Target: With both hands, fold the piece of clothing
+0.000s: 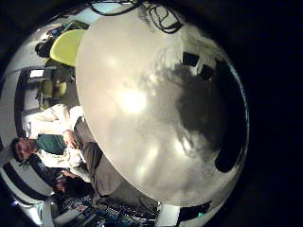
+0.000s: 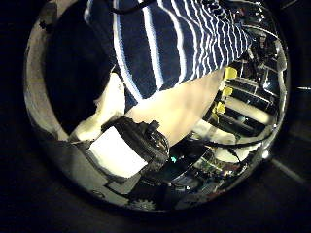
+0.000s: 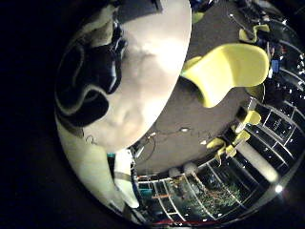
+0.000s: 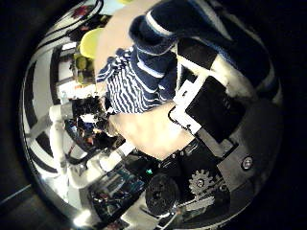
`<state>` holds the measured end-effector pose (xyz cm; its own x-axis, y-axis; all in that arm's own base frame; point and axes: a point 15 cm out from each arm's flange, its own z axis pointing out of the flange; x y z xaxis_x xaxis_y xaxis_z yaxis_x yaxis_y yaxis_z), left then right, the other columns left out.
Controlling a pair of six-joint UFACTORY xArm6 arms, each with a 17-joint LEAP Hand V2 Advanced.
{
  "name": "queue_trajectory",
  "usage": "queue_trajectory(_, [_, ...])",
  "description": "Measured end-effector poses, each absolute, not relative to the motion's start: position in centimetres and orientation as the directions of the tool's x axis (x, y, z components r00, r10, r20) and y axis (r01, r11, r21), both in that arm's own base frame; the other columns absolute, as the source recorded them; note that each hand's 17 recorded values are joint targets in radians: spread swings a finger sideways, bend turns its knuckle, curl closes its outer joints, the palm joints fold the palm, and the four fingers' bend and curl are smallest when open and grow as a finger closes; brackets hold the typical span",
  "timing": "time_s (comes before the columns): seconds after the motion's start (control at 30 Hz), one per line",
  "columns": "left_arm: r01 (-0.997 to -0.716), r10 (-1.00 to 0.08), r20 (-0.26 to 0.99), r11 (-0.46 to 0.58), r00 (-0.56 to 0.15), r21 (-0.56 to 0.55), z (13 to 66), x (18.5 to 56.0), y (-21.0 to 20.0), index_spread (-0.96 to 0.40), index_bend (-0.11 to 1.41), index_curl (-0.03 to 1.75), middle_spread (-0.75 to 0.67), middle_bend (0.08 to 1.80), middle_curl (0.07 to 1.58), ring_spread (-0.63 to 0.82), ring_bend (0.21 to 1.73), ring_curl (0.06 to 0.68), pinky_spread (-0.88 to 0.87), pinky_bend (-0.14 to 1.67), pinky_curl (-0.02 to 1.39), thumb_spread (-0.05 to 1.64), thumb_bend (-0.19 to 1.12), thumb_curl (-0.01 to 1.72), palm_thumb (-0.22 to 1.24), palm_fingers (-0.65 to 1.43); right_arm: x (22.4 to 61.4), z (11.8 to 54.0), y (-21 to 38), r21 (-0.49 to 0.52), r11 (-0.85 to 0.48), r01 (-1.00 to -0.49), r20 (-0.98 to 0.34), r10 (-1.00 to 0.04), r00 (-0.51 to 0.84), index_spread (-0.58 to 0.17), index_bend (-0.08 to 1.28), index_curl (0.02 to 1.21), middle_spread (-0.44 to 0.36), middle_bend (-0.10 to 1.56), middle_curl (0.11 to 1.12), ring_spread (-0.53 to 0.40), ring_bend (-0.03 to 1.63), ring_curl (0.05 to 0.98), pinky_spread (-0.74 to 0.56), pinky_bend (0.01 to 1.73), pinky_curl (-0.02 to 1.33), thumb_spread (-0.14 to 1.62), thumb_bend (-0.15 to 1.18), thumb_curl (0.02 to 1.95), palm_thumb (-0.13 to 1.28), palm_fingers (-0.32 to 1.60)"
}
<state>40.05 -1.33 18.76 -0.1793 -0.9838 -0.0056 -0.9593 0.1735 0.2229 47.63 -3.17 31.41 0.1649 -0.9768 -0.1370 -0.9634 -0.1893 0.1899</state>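
Note:
The piece of clothing is a dark garment with light stripes. In the right thumb side palm view the garment [image 4: 144, 69] rises bunched from the round table [image 4: 153, 125] up to my right hand [image 4: 216, 101], whose fingers curl against its raised fold. In the left thumb side palm view the striped garment [image 2: 170, 39] is raised off the table [image 2: 180, 102], and a black and white part of my left hand [image 2: 126, 146] sits beside its edge, off the cloth. Whether the left fingers are straight or curled is not visible.
The pale round table [image 1: 133, 104] carries the left hand's shadow. A yellow chair [image 3: 229, 69] stands on the floor by the table's rim [image 3: 143, 114], and another chair [image 1: 66, 45] stands past the far rim. A white arm [image 4: 82, 129] shows beyond the table.

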Motion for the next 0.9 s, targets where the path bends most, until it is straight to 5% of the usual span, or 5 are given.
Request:
queue_trajectory(0.33, [-0.964,-0.991,0.011,0.131,-0.132,0.232,24.6,36.8,2.8,-0.12,0.21,0.49,-0.02,0.19,0.44,-0.13,0.79,0.282,-0.22,0.56,0.53,1.21,-0.01,0.39,0.58,0.4,45.4,35.5,15.9,0.128,-0.454,-0.882,-0.125,-0.889,0.44,-0.261,1.09,0.76,-0.111,1.34,0.71,-0.2,1.39,0.65,-0.19,1.2,0.94,1.09,0.0,0.79,1.04,1.14])
queue_trajectory(0.67, [-0.973,-1.0,0.015,0.014,-0.011,0.23,24.7,31.8,8.9,-0.15,0.2,0.52,-0.05,0.19,0.44,-0.15,0.78,0.283,-0.27,0.57,0.54,1.24,-0.01,0.42,0.65,0.41,44.6,24.4,31.9,0.159,-0.576,-0.802,-0.095,-0.817,0.569,-0.269,1.02,0.75,-0.12,1.32,0.68,-0.199,1.4,0.645,-0.21,1.17,0.94,1.08,-0.05,0.76,0.83,1.11])
queue_trajectory(0.83, [-0.976,-1.0,0.007,-0.004,0.006,0.218,25.1,30.2,9.5,-0.15,0.2,0.54,-0.05,0.19,0.44,-0.16,0.77,0.282,-0.29,0.58,0.54,1.25,-0.01,0.43,0.66,0.42,44.5,22.9,31.8,0.187,-0.583,-0.791,-0.095,-0.812,0.576,-0.317,0.52,0.65,-0.149,1.16,0.64,-0.222,1.38,0.611,-0.34,1.22,0.85,1.12,-0.04,0.68,0.64,0.74])
queue_trajectory(0.87, [-0.976,-1.0,0.005,-0.012,0.013,0.218,25.1,29.8,9.8,-0.15,0.2,0.54,-0.05,0.19,0.44,-0.16,0.77,0.282,-0.29,0.58,0.54,1.25,-0.01,0.43,0.66,0.42,44.7,23.1,31.5,0.184,-0.58,-0.793,-0.096,-0.814,0.573,-0.355,0.49,0.66,-0.101,0.93,0.6,-0.137,1.16,0.628,-0.18,1.09,0.94,1.13,-0.06,0.65,0.56,-0.19])
queue_trajectory(0.9, [-0.977,-1.0,0.004,-0.017,0.019,0.214,25.2,29.5,9.8,-0.16,0.2,0.54,-0.05,0.19,0.44,-0.16,0.77,0.282,-0.29,0.58,0.55,1.25,-0.01,0.44,0.66,0.42,45.0,23.5,31.0,0.177,-0.578,-0.797,-0.097,-0.816,0.57,-0.379,0.44,0.62,-0.082,0.86,0.55,-0.095,1.06,0.584,-0.1,1.03,0.88,1.14,-0.05,0.63,0.54,-0.2])
